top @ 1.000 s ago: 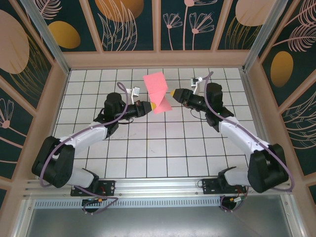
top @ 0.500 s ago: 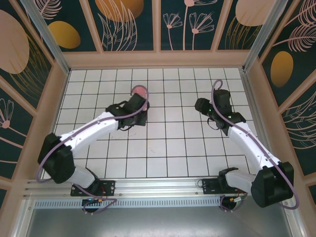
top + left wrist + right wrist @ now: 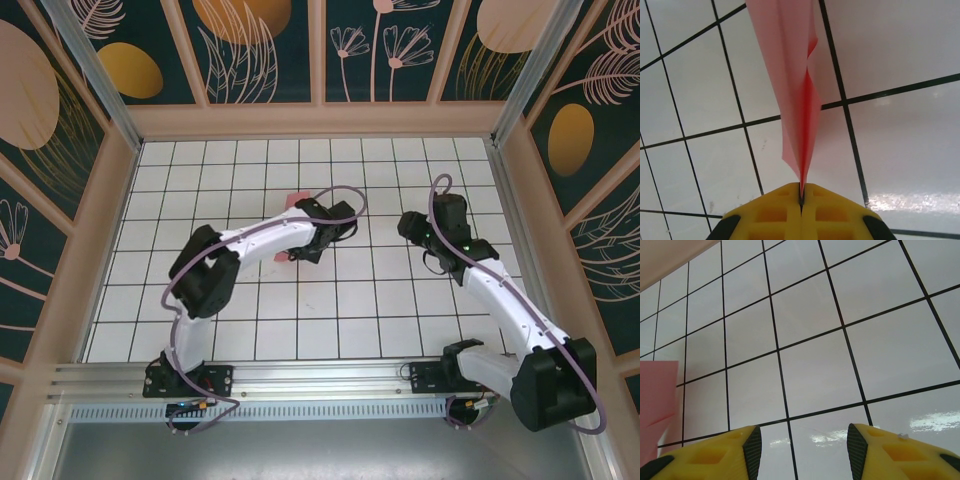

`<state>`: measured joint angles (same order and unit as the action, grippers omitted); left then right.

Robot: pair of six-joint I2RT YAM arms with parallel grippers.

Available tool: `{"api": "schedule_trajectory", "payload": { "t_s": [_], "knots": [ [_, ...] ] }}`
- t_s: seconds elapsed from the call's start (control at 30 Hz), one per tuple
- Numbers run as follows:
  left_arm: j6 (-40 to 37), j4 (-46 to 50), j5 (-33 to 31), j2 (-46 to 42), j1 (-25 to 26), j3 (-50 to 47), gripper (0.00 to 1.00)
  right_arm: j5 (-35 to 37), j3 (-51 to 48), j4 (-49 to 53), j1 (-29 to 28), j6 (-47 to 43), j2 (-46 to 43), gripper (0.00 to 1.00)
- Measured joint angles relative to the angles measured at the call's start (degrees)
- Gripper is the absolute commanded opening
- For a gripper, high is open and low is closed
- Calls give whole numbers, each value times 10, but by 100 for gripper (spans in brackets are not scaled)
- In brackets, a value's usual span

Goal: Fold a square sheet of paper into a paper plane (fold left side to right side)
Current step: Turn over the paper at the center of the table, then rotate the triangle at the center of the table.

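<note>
Left gripper (image 3: 801, 197) pinched shut on folded pink sheet (image 3: 799, 95); right gripper (image 3: 803, 450) open, empty. We'd lay it flat, layers aligned, before pressing the crease.

Wht grid-tile table (image 3: 380, 300), glossy.

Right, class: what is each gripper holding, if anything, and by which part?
The left gripper pinches the folded pink paper by its near end; the right gripper holds nothing.
</note>
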<state>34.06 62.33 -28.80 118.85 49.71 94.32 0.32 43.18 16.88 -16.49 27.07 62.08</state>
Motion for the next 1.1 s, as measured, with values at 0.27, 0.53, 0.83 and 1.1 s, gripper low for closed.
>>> {"api": "schedule_trajectory", "payload": {
  "t_s": [0.27, 0.53, 0.83, 1.1],
  "knots": [
    [-30, 30, 78, 141, 1, 164, 35, -19, -22, -13, 4, 2, -2, 52],
    [-87, 16, 199, 178, 0, 270, 60, -55, -28, -28, 7, 3, 19, 51],
    [-116, -153, 299, -27, -69, 31, 72, -119, -23, -88, -31, 24, 106, 57],
    [-91, -370, 349, -283, -199, -268, 85, -79, 141, -84, -125, 32, 308, 94]
  ]
}}
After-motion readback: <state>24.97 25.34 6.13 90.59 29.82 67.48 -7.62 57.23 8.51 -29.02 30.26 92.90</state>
